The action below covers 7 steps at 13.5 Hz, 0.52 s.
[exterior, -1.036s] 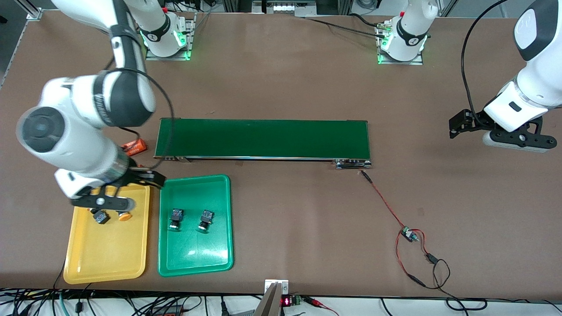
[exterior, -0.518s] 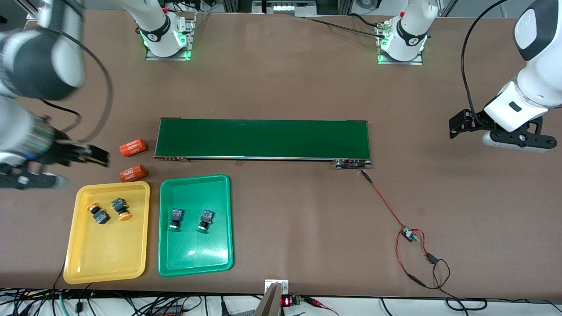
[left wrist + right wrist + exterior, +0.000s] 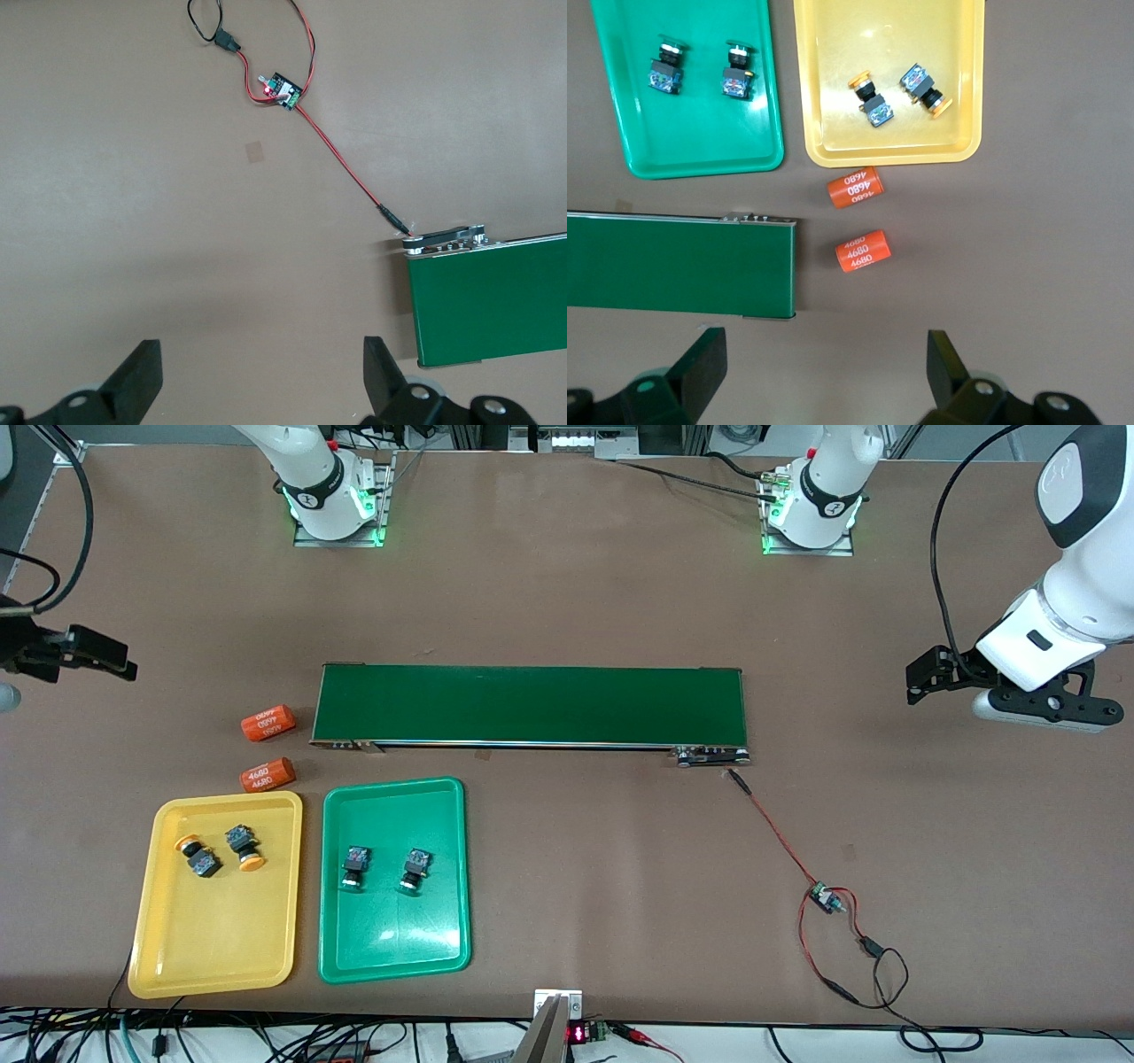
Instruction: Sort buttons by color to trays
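Front view: sorting looks finished, so keep the spread right gripper (image 3: 71, 657) and spread left gripper (image 3: 926, 677) clear of the yellow plastic tray (image 3: 213, 957) and green plastic tray (image 3: 394, 957).

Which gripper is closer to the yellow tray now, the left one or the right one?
Right. The right gripper hangs by the right arm's table end, near the yellow tray. The left gripper waits at the left arm's end.

A high front camera looks down over the whole counter (image 3: 567, 602). Both wrist cameras look straight down from well above it, sharing the belt (image 3: 532, 705) with the front view.
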Motion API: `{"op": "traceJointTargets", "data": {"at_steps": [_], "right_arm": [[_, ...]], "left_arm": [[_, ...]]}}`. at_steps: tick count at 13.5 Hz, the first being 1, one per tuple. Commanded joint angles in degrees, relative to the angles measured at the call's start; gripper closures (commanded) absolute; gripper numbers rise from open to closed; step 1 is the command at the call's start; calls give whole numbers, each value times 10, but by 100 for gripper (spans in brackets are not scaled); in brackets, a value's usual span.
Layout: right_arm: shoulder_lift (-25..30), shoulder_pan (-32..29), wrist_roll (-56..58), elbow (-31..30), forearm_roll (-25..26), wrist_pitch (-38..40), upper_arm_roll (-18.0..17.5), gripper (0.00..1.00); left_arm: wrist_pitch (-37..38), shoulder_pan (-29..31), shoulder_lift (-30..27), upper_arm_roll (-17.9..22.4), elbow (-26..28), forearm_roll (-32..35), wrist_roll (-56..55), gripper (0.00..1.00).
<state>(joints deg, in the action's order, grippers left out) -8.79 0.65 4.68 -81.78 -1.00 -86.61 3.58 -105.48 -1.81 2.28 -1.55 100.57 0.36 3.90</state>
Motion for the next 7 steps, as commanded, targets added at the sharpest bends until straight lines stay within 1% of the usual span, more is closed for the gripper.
{"op": "traceJointTargets", "data": {"at_steps": [1,3,6,7], "right_arm": [[38,-26,-35,-35,10,-10,-37,0],[56,-26,-39,-51,13,-8,-38,0],[83,-26,-40,-95,14,-31,-38,0],[86,-28,-41,-99,13,-32,-37,0]], "left_arm": [[11,-1,-3,-2,-7,12,-1,0],[11,-1,-3,-11,-7,13,-1,0],[11,-1,-3,-12,-7,13,0,0],[11,-1,-3,-11,-7,13,0,0]]}}
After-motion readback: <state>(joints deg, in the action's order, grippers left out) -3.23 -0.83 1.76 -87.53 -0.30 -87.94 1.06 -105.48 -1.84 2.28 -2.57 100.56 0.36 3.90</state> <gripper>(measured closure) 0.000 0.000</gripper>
